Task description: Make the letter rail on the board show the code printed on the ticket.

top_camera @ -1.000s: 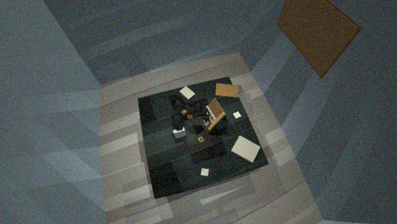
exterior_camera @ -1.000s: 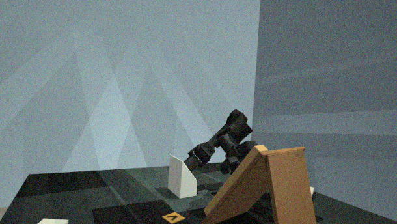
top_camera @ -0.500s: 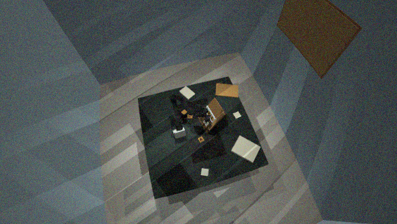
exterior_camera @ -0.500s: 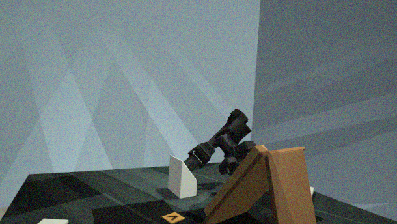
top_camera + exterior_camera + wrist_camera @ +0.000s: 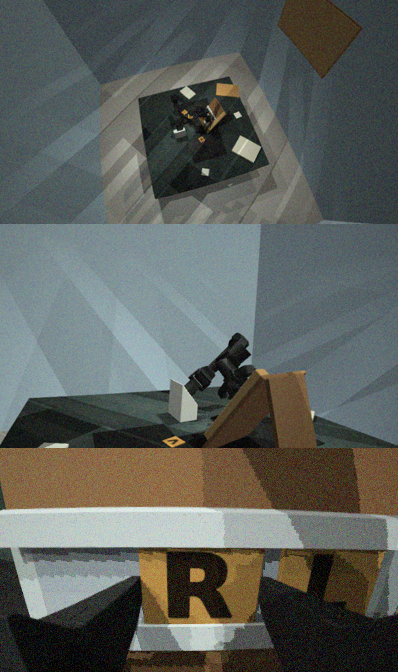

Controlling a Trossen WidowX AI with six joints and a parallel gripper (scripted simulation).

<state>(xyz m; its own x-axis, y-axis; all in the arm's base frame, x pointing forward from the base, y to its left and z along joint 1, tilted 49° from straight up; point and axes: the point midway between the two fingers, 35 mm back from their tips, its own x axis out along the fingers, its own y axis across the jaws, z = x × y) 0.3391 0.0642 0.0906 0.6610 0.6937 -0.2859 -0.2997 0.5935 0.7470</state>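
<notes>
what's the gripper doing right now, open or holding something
Gripper: closed on the R tile, one finger at each side, with the tile in the white rail.

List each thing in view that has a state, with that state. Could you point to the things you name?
claw (image 5: 200,585): shut on the R tile
R tile (image 5: 202,585): upright in the rail, gripped
L tile (image 5: 320,573): in the rail, right of R, a narrow gap between
rail (image 5: 150,527): partly filled
board (image 5: 216,107) (image 5: 293,406): standing, leaning
loose tile (image 5: 201,139) (image 5: 173,441): flat on the counter
</notes>
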